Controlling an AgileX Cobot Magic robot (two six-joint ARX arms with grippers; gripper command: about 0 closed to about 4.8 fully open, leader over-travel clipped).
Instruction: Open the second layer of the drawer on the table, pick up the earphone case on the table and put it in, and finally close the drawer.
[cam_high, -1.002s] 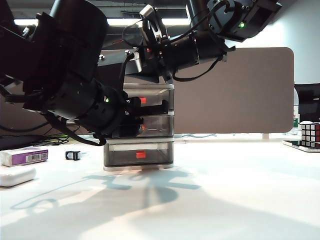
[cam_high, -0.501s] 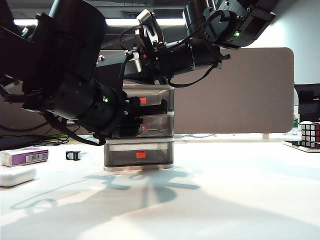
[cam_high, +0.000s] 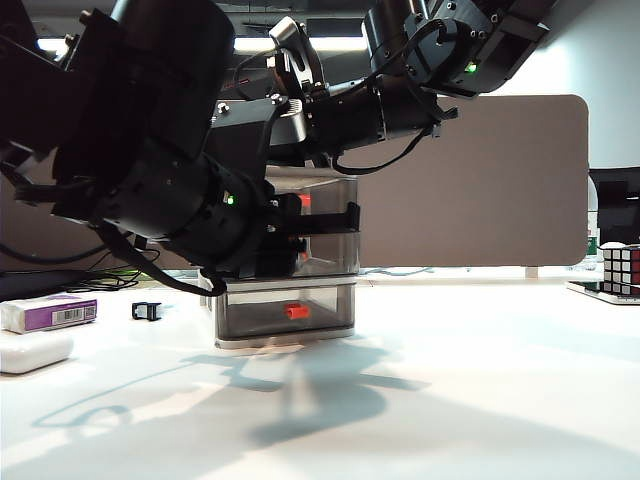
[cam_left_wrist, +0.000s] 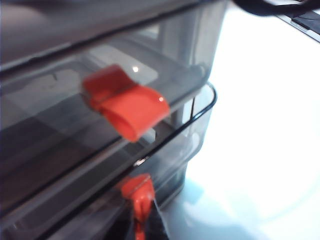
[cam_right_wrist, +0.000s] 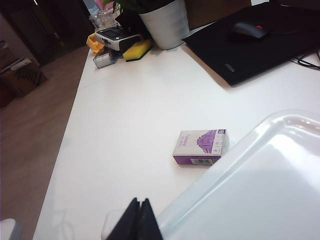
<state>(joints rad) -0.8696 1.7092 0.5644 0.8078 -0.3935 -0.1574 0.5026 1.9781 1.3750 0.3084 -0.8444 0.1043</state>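
Drawer (cam_high: 300, 262) light, skids on counter (cam_high: 450, 380); left claw (cam_left_wrist: 142, 225) pinches second-layer handle (cam_left_wrist: 137, 187); right claw (cam_right_wrist: 137, 220) pressed together above.

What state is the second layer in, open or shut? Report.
Barely open: the second layer juts past the top tray, left gripper shut on its handle; right gripper, shut, hovers over the drawer.

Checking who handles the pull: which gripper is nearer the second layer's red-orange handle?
Left. The left gripper is shut right at the second layer's handle on the drawer front. The right gripper, also shut, sits above the drawer's top, away from that handle.
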